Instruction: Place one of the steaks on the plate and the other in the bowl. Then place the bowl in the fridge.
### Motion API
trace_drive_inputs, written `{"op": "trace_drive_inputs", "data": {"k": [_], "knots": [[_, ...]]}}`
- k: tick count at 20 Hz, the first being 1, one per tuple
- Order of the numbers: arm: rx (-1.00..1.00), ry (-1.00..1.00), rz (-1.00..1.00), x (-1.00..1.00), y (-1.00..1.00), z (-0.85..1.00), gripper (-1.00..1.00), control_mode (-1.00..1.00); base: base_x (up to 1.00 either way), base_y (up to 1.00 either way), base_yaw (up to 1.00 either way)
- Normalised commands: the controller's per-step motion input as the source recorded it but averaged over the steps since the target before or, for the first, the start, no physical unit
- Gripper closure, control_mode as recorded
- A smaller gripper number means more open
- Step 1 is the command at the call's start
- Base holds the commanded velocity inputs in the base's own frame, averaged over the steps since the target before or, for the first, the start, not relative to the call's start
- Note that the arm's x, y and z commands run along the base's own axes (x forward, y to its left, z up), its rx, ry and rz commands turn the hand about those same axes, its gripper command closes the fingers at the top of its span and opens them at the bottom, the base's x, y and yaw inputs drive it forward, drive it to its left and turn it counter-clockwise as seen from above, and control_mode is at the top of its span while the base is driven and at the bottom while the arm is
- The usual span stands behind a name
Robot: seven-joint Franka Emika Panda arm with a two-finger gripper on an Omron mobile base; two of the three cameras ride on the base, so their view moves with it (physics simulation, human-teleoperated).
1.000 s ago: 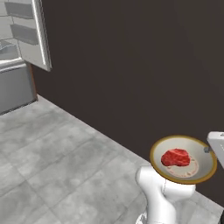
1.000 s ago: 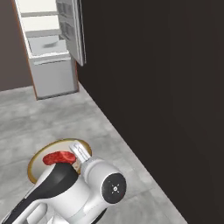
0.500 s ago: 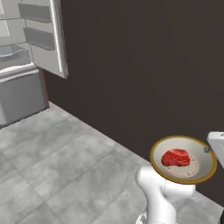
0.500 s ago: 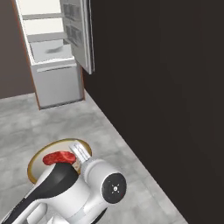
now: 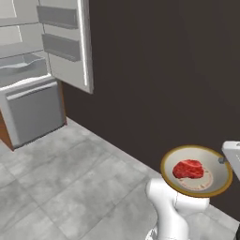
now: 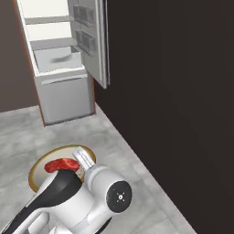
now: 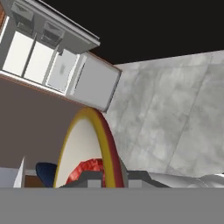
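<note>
The tall grey metallic fridge [image 5: 42,70] is being shown with its door standing open, beyond the grey tiled floor [image 5: 61,187]. The shallow beige-tan bowl with a brown rim [image 5: 196,170] is being held above the floor, its rim clamped by the closed tool [image 7: 105,177]. A flat slab of bright red raw steak [image 5: 188,169] is being carried inside it.

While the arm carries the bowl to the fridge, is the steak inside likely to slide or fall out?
Probably not. The steak is flat and lies low in the middle of the bowl, so it should not roll. The raised rim would likely stop a small slide. The gripper seems to pinch only the rim, so a sudden tilt could still tip it.
</note>
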Motion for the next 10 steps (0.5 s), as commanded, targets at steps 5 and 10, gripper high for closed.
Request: {"op": "trace_drive_inputs", "data": {"k": [5, 10], "knots": [[0.0, 0.0, 0.0, 0.0, 0.0, 0.0, 1.0, 1.0, 1.0, 0.8, 0.0], [0.0, 0.0, 0.0, 0.0, 0.0, 0.0, 1.0, 1.0, 1.0, 0.53, 0.0]]}}
